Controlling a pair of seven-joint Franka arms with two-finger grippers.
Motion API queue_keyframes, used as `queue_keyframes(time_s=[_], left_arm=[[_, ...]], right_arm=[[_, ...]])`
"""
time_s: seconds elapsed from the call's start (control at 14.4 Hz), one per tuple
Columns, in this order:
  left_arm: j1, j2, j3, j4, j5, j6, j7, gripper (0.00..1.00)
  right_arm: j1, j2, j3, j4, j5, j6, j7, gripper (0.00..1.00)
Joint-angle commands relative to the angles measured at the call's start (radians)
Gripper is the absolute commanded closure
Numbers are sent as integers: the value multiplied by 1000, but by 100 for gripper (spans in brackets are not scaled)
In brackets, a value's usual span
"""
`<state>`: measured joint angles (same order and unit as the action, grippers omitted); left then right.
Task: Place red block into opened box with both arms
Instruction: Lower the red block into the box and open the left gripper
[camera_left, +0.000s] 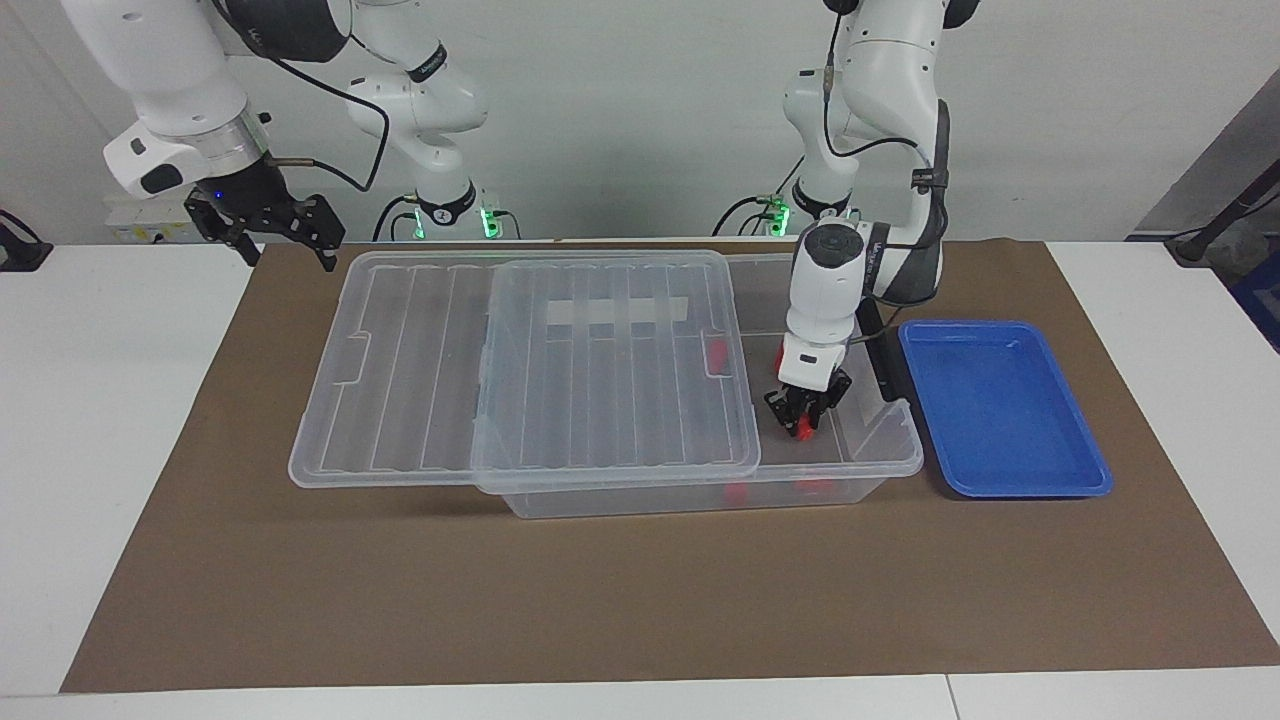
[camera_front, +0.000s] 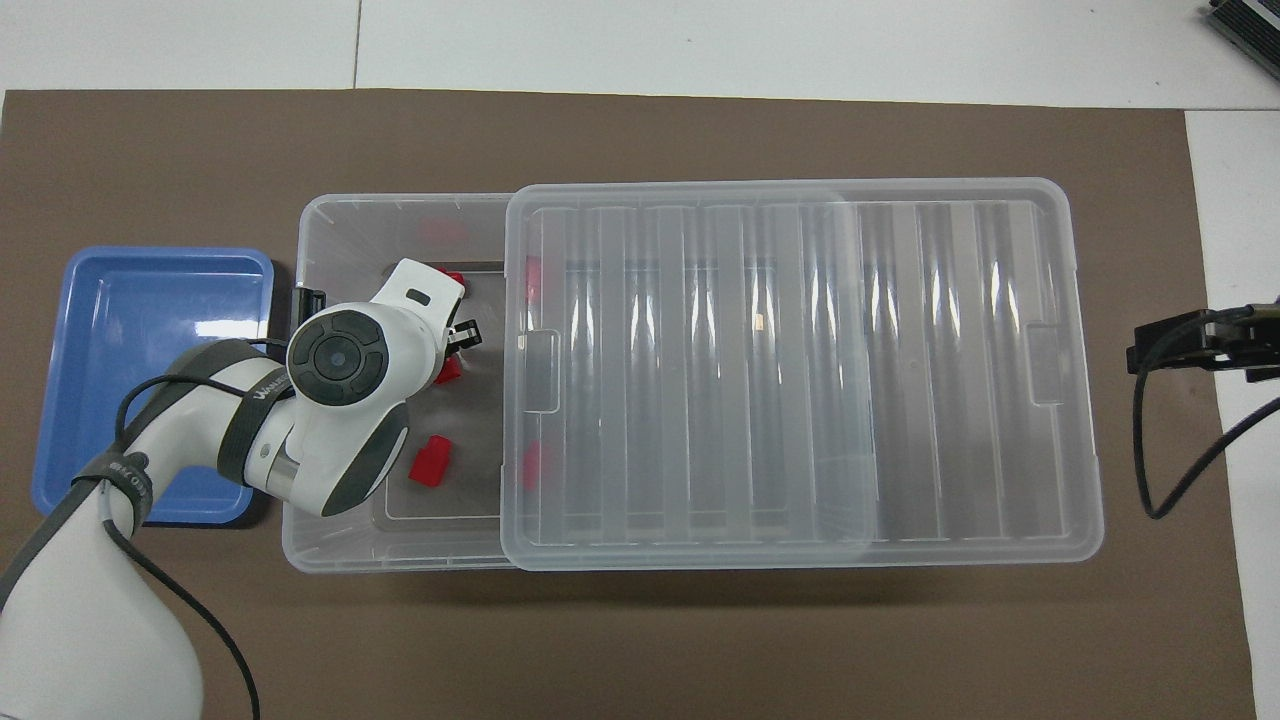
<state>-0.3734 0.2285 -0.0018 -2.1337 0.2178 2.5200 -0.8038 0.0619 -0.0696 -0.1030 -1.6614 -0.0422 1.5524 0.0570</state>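
The box (camera_left: 884, 468) is a clear bin, and its ribbed lid (camera_left: 560, 370) is slid toward the right arm's end, leaving the end by the left arm uncovered. My left gripper (camera_left: 800, 424) reaches down into that uncovered part. A red block (camera_left: 804, 432) sits at its tip, low inside the box; from overhead this block (camera_front: 450, 371) peeks out beside the wrist. Another red block (camera_front: 431, 461) lies on the box floor, and more red blocks show through the lid. My right gripper (camera_left: 272, 228) waits open and empty above the mat's edge.
A shallow blue tray (camera_left: 1003, 405) lies beside the box at the left arm's end of the table. The box and tray rest on a brown mat (camera_left: 600, 600). The overhanging lid covers the mat between the box and the right gripper.
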Motion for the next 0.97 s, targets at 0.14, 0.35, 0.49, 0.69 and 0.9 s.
queue_keyframes(time_s=[0.14, 0.35, 0.49, 0.69, 0.9], left_arm=[[-4, 5, 9, -3, 31, 22, -17, 0], [-5, 5, 9, 1, 31, 14, -14, 0], [-9, -14, 9, 6, 31, -4, -9, 0], [-16, -50, 6, 32, 31, -94, -5, 0], [-19, -81, 5, 69, 31, -185, 6, 0]], right_arm=[[-1, -9, -1, -9, 8, -2, 17, 0], [-1, -9, -1, -9, 8, -2, 17, 0], [-1, -9, -1, -9, 8, 0, 17, 0], [-1, -9, -1, -9, 8, -2, 17, 0], [-1, -9, -1, -9, 8, -2, 17, 0]])
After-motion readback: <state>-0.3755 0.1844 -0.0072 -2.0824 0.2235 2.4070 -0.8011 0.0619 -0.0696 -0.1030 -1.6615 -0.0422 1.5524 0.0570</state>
